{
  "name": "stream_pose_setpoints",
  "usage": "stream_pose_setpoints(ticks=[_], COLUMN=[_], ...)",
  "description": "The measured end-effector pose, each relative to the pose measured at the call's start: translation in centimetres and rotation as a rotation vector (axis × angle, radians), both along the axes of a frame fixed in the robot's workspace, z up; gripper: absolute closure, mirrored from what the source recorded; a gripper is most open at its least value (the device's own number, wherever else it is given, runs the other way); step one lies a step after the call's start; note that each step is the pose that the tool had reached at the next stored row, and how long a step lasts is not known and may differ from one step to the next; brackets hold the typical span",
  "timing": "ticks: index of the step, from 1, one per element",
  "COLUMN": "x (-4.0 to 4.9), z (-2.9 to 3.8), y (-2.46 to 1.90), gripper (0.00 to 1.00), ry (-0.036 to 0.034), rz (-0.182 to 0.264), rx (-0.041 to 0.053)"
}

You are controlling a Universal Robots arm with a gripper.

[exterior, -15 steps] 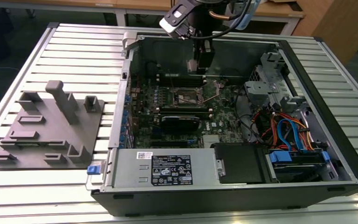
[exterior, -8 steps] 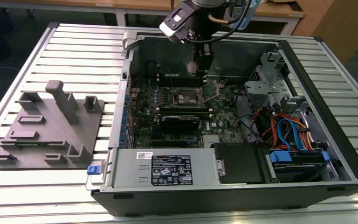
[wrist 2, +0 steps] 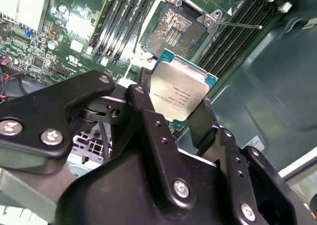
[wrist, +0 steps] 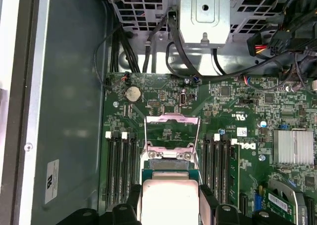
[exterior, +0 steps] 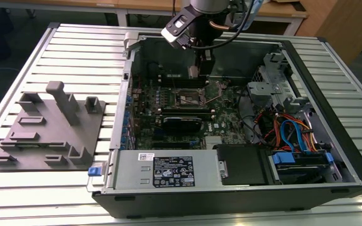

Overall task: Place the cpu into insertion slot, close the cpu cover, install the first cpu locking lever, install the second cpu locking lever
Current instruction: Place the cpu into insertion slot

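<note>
**Gripped by the edges, not yet seated**

Exterior view: the gripper [exterior: 197, 70] hangs inside the computer case [exterior: 231, 202]. Second wrist view: its fingers [wrist 2: 202, 120] clamp the cpu [wrist 2: 181, 93] by two edges, short of the bare socket [wrist 2: 173, 31]. First wrist view: the cpu cover [wrist: 171, 119] stands raised, leaving room.

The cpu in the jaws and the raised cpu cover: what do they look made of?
The cpu: pale metal lid with a matte sheen, on a green board edge, likely fibreglass. The cpu cover: thin bare silver metal frame, probably stamped steel, catching bright glints.
</note>
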State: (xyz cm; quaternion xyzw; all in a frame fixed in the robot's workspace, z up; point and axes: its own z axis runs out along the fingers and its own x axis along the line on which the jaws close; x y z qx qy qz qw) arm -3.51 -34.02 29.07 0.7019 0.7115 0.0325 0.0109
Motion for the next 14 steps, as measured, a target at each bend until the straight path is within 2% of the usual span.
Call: stream_pose_setpoints(ticks=[11,14], x=[0.00,0.00], z=[-0.12,-0.33], y=[0.00,0.00], gripper=[0.46,0.46], ry=[0.0000,-0.0001], rz=[0.000,0.000], rx=[-0.0001,-0.0019])
